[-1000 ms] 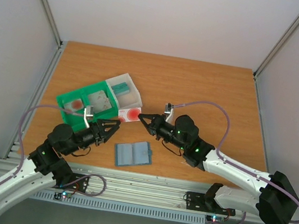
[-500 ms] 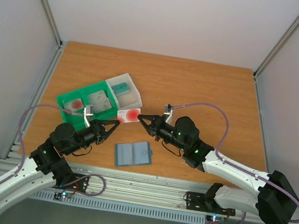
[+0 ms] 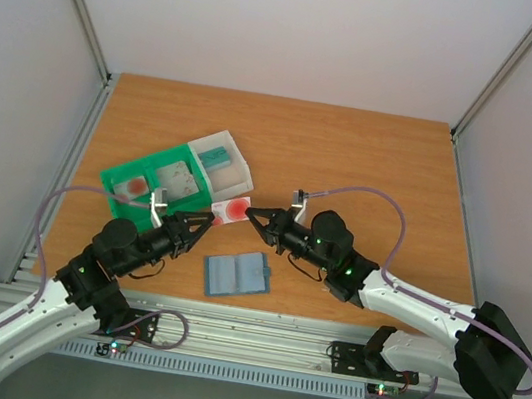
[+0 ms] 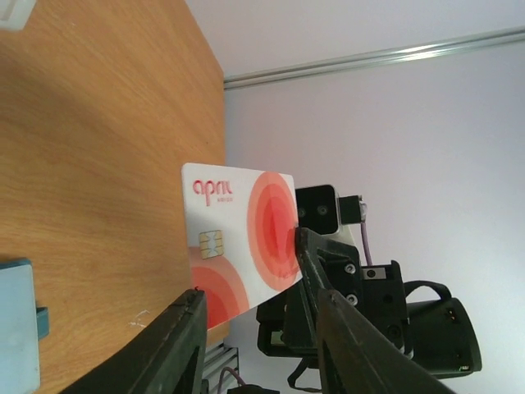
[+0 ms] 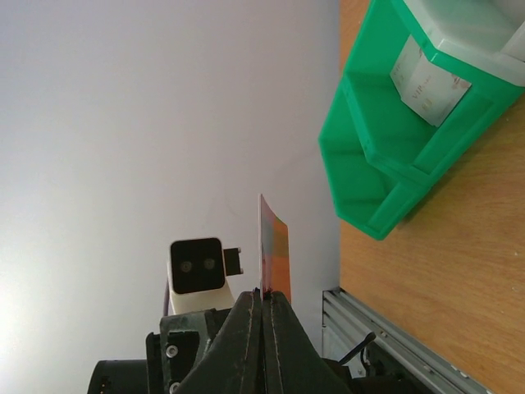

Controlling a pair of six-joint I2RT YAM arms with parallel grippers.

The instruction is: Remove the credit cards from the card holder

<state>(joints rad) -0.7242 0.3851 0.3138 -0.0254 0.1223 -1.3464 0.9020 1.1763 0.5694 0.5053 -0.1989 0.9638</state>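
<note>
top: overhead, down on table (image 3: 354,153) | 2 wrist views: close, facing each other, share card (image 4: 246,238)

Soft, even white light fills the overhead view: the wooden table (image 3: 353,163) is uniformly bright, and the arms cast only faint, blurred shadows toward 6 o'clock. In the left wrist view the card (image 4: 238,238) at center is sharp and brightly lit, while the left gripper (image 4: 261,294) at 6 o'clock is dark and slightly soft. In the right wrist view a pale wall (image 5: 123,123) washes out from 9 to 12 o'clock, the green tray (image 5: 385,164) at 2 o'clock is crisp, and the right gripper (image 5: 264,297) is nearly a silhouette.
</note>
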